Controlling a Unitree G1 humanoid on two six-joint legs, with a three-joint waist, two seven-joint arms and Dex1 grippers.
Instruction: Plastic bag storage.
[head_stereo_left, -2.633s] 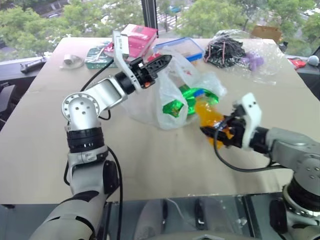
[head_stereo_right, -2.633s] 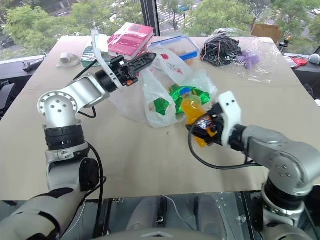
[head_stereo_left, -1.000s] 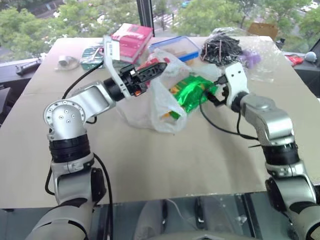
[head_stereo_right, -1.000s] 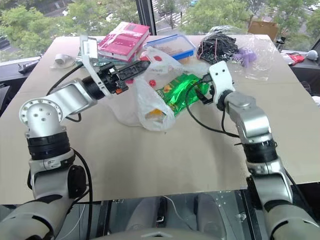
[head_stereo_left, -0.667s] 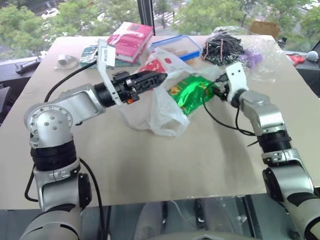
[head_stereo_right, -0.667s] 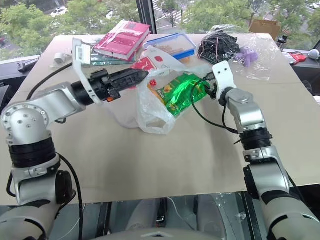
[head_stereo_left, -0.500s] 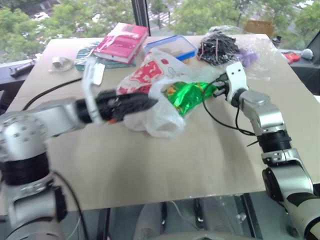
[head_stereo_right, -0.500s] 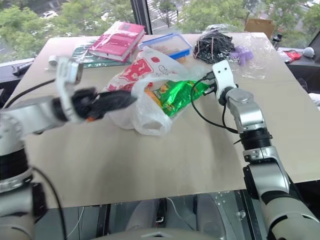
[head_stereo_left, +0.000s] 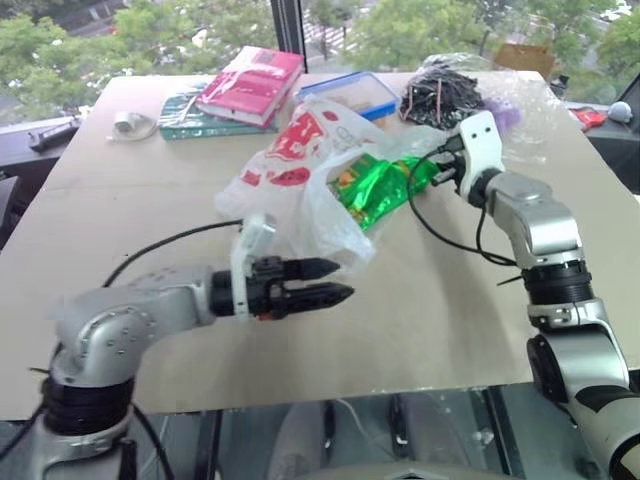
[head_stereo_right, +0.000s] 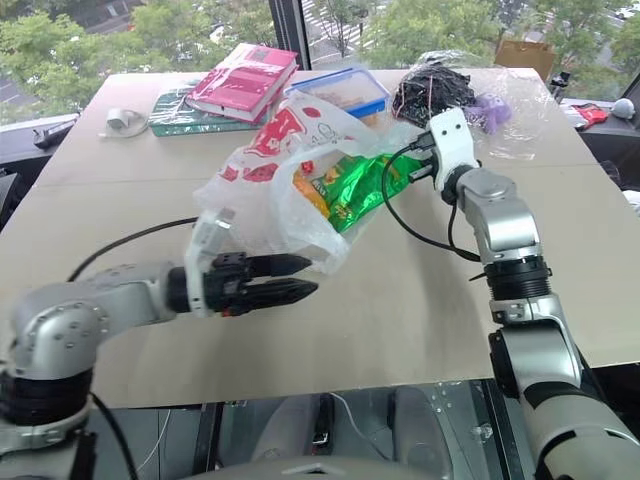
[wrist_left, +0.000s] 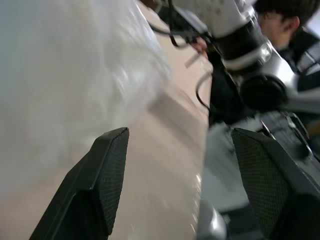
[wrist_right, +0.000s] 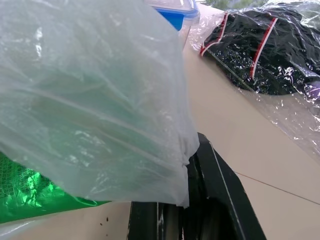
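Tan tabletop (head_stereo_left: 120, 190), window behind: plastic bag (head_stereo_left: 300, 180) pinned at its far right edge.
Right hand (head_stereo_right: 424, 164) is clamped on the bag to anchor it; left hand (head_stereo_left: 335, 281) hovers near, fingers parted, empty.

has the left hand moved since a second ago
Yes. The left hand has dropped away from the plastic bag, ending open over the middle of the table, well short of the pink book.

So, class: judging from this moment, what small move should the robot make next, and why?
Probably bring the open left end effector back to the plastic bag and grip its near edge. The right end effector is shut on the far edge, and the green snack packet lies inside.
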